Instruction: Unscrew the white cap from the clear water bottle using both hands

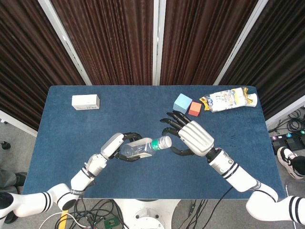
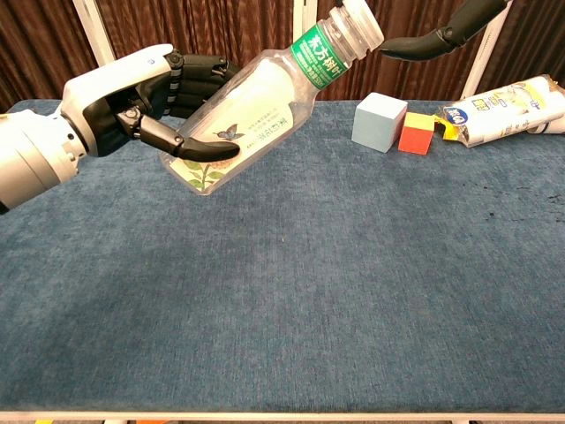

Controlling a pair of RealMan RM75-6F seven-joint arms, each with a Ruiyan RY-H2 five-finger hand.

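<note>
Fingers of left hand (image 2: pixel 132 106) wrap bottle (image 2: pixel 252 110); right hand (image 1: pixel 193 138) fingers spread beside cap (image 1: pixel 164 141).

The right hand (image 1: pixel 193 138) hangs above the table (image 1: pixel 71 143) with bare blue cloth beneath and behind it. Just to its left, the tilted water bottle (image 1: pixel 143 147) blocks the way. Ahead of its fingertips stand a blue block (image 1: pixel 182 103) and an orange block (image 1: pixel 194 109), with a crumpled snack bag (image 1: pixel 228 100) further right.
</note>
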